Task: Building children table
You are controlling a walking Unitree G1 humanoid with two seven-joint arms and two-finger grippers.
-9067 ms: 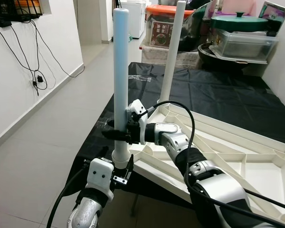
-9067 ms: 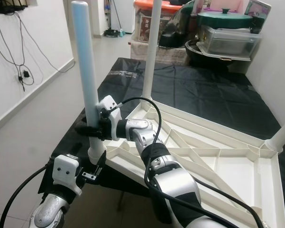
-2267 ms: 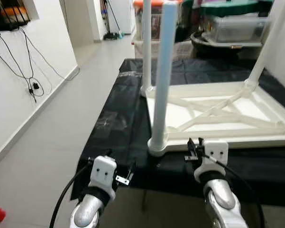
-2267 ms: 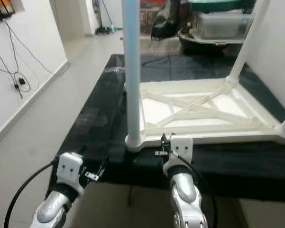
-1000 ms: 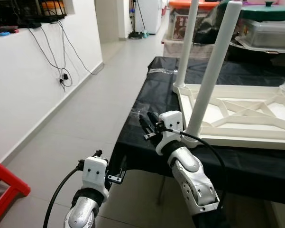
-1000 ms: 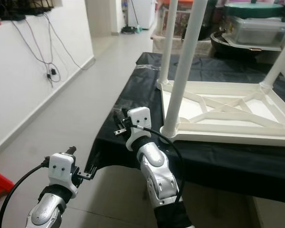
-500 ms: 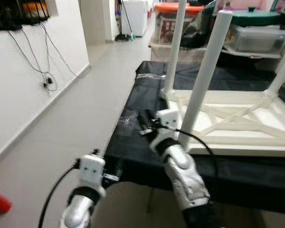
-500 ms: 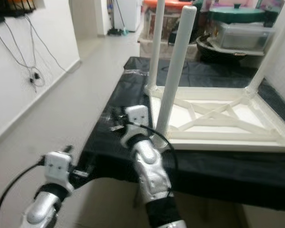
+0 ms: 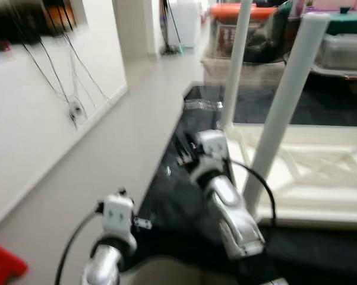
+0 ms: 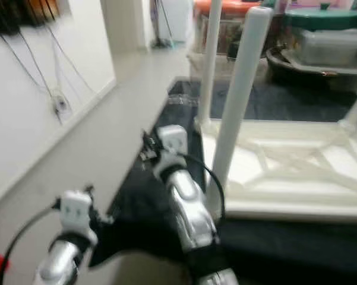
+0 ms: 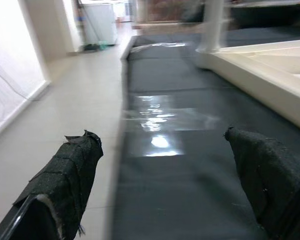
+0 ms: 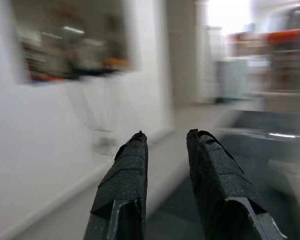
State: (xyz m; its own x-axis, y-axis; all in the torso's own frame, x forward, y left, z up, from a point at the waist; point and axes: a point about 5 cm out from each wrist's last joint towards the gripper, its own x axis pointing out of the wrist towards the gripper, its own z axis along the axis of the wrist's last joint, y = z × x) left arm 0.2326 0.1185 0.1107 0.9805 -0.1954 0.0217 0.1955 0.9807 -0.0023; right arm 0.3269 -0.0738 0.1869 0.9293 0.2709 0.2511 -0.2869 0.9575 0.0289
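The white children table (image 9: 321,178) lies upside down on a black sheet (image 9: 184,202). Its near leg (image 9: 285,107) stands upright and another leg (image 9: 236,59) rises behind it. My right gripper (image 9: 183,142) reaches forward over the sheet's left side, left of the near leg and apart from it. In the right wrist view its fingers (image 12: 125,190) sit close together with a narrow slit and nothing between them. My left gripper (image 9: 144,224) hangs low before the sheet's near corner. It is open wide (image 11: 159,140) and holds nothing.
A white wall (image 9: 41,124) with dangling cables runs along the left, with pale floor between it and the sheet. Storage boxes and lidded tubs (image 9: 249,29) are stacked at the back. A red object (image 9: 3,261) lies at the bottom left. The head views are blurred.
The camera has shifted and blurred. Nine seconds ago my right gripper held the near leg; now it is off it, stretched forward left of the leg. The left arm stays low.
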